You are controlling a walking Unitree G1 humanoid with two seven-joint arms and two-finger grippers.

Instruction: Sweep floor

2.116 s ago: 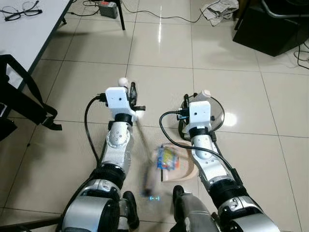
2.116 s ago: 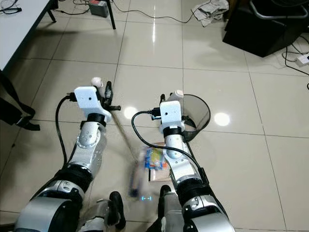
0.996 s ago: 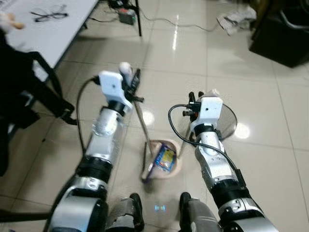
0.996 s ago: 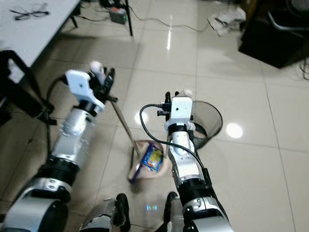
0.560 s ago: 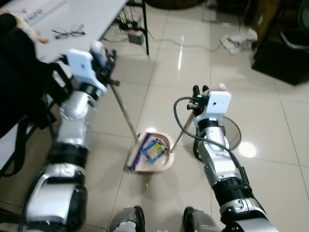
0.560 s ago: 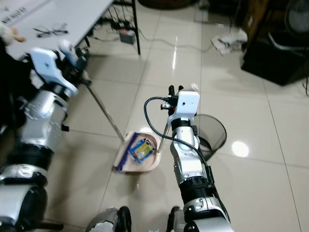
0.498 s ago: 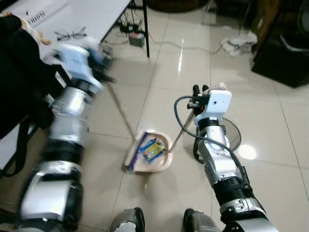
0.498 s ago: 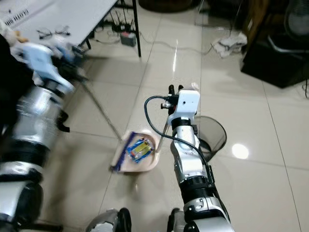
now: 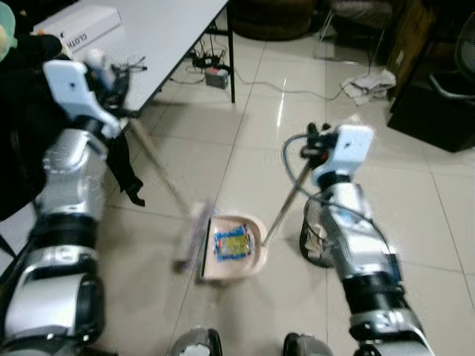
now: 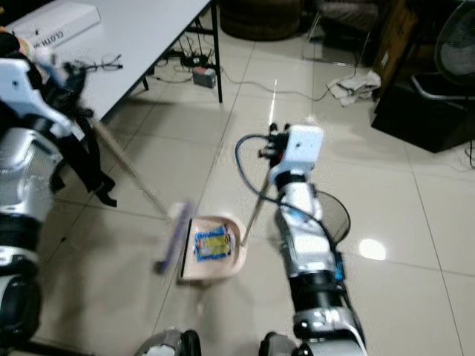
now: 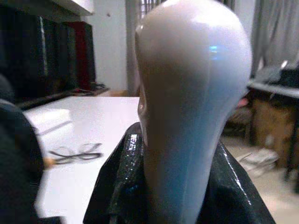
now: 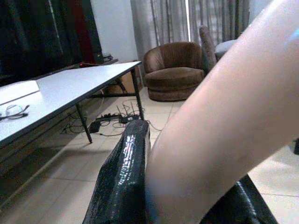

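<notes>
Left gripper [image 9: 111, 74], closed on the broom [image 9: 159, 182] handle, has swung outward; the brush now clears the wrapper [image 9: 232, 243], resting in the dustpan [image 9: 252, 261] below the right gripper [image 9: 320, 141], closed on its handle. Collection appears complete.

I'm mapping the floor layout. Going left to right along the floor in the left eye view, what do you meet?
Broom head → dustpan holding a blue-and-yellow packet → mesh waste bin.

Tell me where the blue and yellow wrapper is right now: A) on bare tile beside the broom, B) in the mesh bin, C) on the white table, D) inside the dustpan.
D: the wrapper lies in the dustpan, with the broom head just beside its open edge.
</notes>
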